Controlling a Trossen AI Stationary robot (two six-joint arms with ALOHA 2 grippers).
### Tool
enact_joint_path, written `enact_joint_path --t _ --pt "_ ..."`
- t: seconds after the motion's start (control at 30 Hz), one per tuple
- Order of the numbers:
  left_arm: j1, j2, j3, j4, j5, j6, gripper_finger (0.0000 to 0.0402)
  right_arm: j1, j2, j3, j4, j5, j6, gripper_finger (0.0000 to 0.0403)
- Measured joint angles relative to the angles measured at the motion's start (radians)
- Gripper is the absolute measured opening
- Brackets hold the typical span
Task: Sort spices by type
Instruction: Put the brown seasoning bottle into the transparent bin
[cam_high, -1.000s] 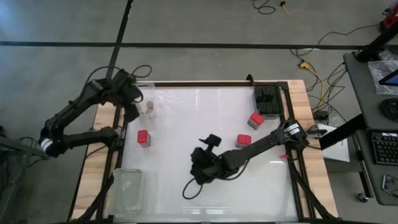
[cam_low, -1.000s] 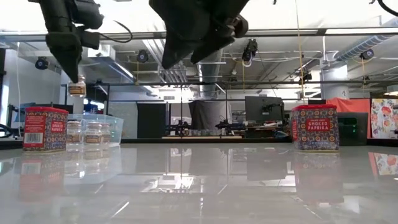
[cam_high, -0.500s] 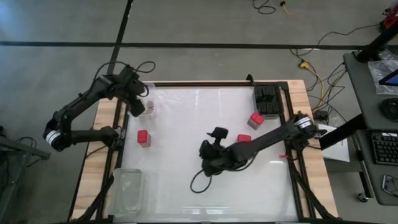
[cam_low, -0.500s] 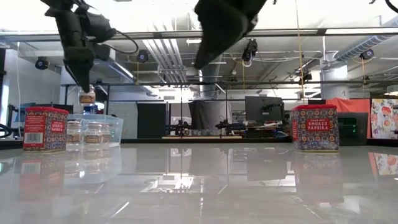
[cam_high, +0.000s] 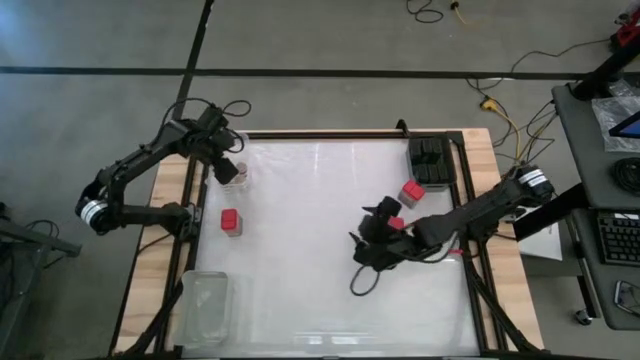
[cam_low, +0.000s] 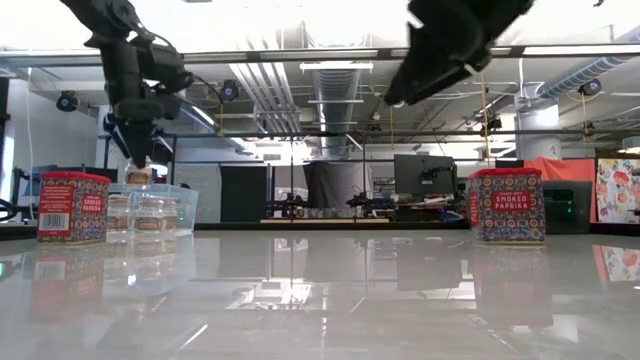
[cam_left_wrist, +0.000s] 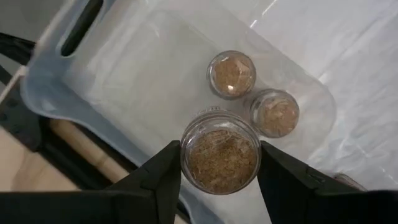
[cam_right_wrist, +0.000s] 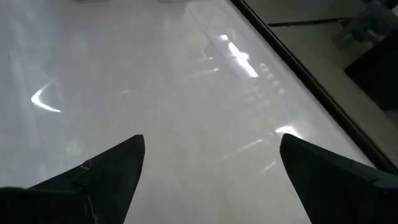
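The right gripper is showing its jaws spread wide at the bottom corners of the frame, nothing between them. The glossy white surface is filling most of the frame, its dark edge crossing the upper right.

Glossy white counter on a wooden frame; clear plastic tray at one corner, another clear tray opposite; grey floor around.

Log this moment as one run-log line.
left tool: shut on round tan-topped glass jar | above clear plastic tray | right tool: open, empty
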Motion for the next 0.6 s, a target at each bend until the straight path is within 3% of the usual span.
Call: enact_joint_path --t 0.27,0.6 --pt "0.002 0.031 -0.057 0.088 -0.051 -0.006 0.0162 0.103 -0.093 -0.105 0.1 -0.004 0.024 0.0364" --pt "0.015 0.119 -0.055 0.123 -0.085 -0.01 0.0162 0.155 -0.084 -0.125 0.095 -0.001 0.154 0.0364"
